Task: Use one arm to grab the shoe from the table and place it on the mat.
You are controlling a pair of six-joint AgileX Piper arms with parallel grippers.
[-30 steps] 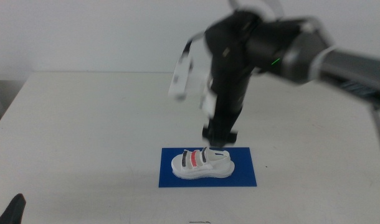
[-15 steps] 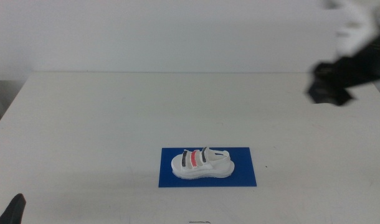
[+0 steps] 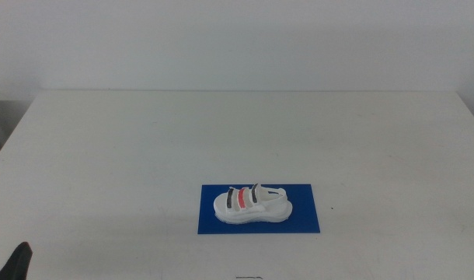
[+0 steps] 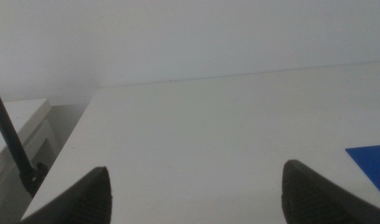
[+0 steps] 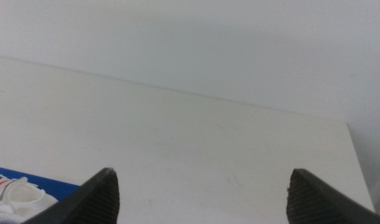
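Your right arm has pulled clear of the middle view since 1 second ago, leaving the shoe [image 3: 252, 204] resting on the mat [image 3: 303, 222], lower centre of the desk [image 3: 144, 148]. Both end effectors, right [image 5: 202, 193] and left [image 4: 196, 190], are spread wide and empty. The placement looks done.

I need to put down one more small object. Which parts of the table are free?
The table is bare left of, right of and beyond the blue mat, which carries the sandal. Avoid the near left corner, where the left tool waits.
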